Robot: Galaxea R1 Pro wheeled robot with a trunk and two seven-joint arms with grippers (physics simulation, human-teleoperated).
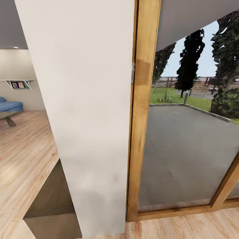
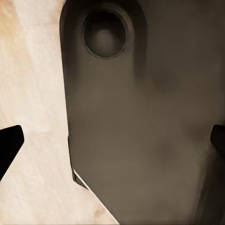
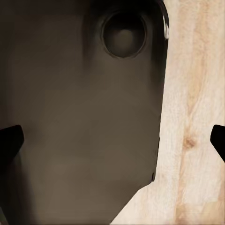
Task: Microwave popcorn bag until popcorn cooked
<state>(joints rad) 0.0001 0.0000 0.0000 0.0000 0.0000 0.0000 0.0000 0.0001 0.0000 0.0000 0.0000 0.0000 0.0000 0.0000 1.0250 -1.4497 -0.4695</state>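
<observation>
the robot is on its way, not yet in the kitchen. the head view faces a white wall pier close in front, with a wooden door frame just beside it and a glass pane looking out on a grey patio, grass and dark trees. past the pier, on the other side, a wood floor runs back to a blue sofa and a small wall shelf. a low brown cabinet top sits against the foot of the pier.

the popcorn bag, the microwave and the counter are nowhere among these things, so the bag's place cannot be told from here; by the task it should be on the kitchen counter.

the left hand hangs over the robot's dark base and pale floor, its two fingertips standing far apart at the frame's edges, wide and holding nothing. the right hand is the same: wide, with nothing in it, over the base and floor boards.

the step in hand is finding the kitchen. doing it well probably means turning the base away from the pier and glass before driving, since both are close, keeping the arms tucked as they are, and sweeping the head until dark cabinets or the mint oven appear.
</observation>
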